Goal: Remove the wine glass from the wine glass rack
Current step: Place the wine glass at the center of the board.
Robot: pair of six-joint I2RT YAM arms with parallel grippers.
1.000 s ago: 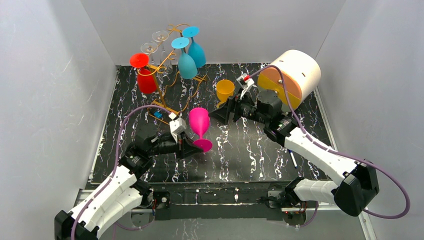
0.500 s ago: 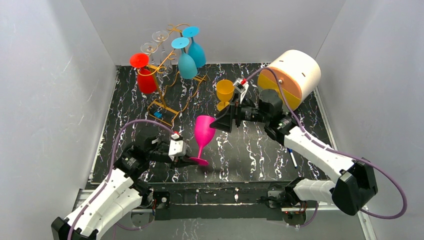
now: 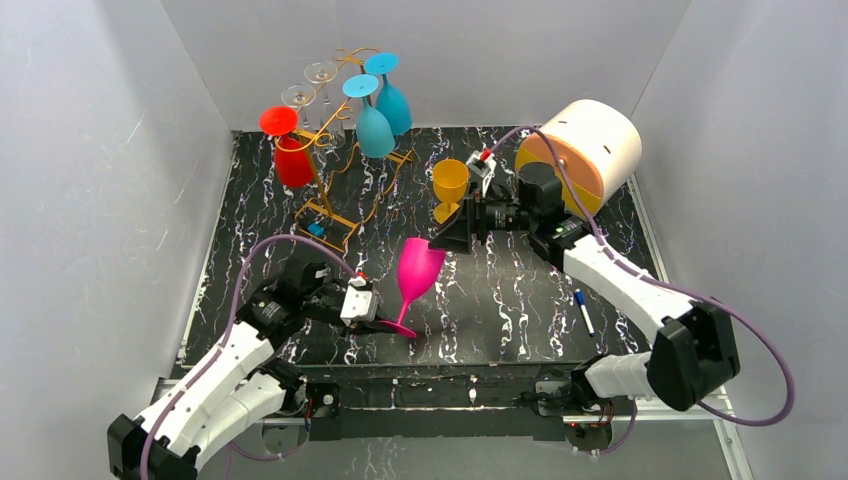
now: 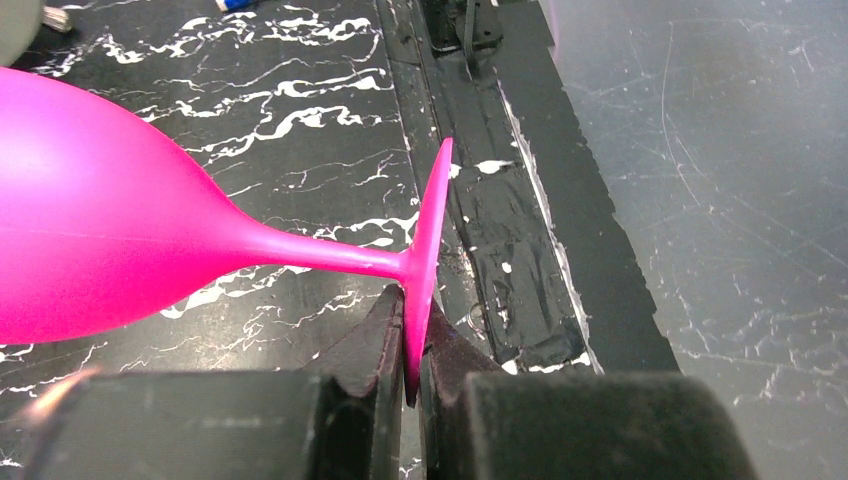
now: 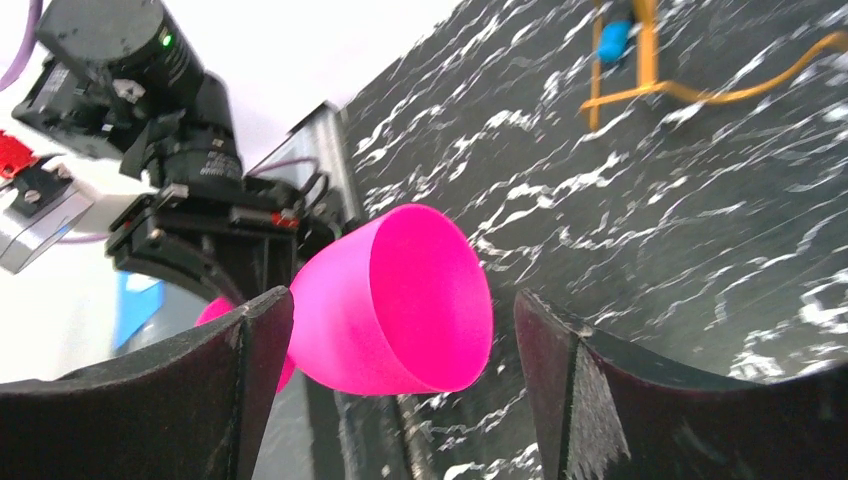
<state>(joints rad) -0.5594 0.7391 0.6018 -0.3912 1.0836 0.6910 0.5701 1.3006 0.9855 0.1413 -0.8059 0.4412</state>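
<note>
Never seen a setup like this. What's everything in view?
wine glass rack: one, golden-orange, back left
red glass: one, red, hanging on rack
clear glasses: two, clear, on rack
blue glasses: two, blue, on rack
yellow glass: one, yellow, upright mid-table
pink glass: one, pink, tilted near front
drum: one, white-orange, back right
pen: one, blue-capped, right side
table: one, black marbled
left arm: one, white-black, jaws shut on pink glass's foot
right arm: one, white-black, jaws open by its bowl

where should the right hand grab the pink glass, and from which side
Probably the bowl of the pink glass, gripped across its width, coming in from the rim end. The glass leans with its mouth toward the right hand, whose open fingers straddle the bowl, and the left hand pinches the foot, so that end is taken.
</note>
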